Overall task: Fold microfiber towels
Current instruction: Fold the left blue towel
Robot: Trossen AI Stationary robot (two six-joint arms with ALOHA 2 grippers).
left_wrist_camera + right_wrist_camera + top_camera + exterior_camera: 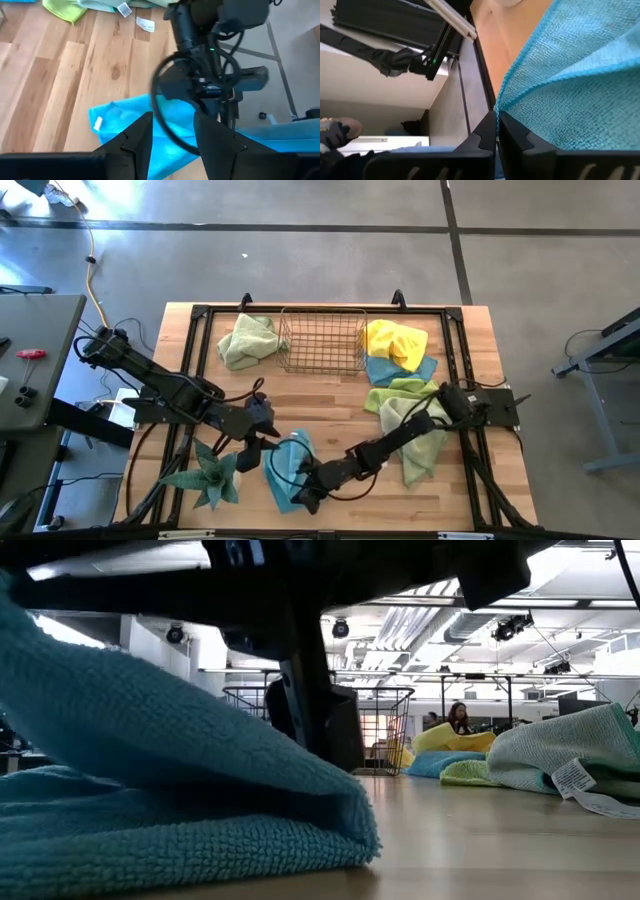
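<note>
Lying between both claws, blue towel (287,473)

The right gripper (497,131) has its two dark fingers (485,137) pressed together, with a corner of the light blue microfiber towel (570,75) reaching down to their tips. The towel shows a folded layer with a stitched edge. Beside it runs the wooden tabletop (492,35), bordered by a black frame rail (470,95), with grey floor beyond.
</note>
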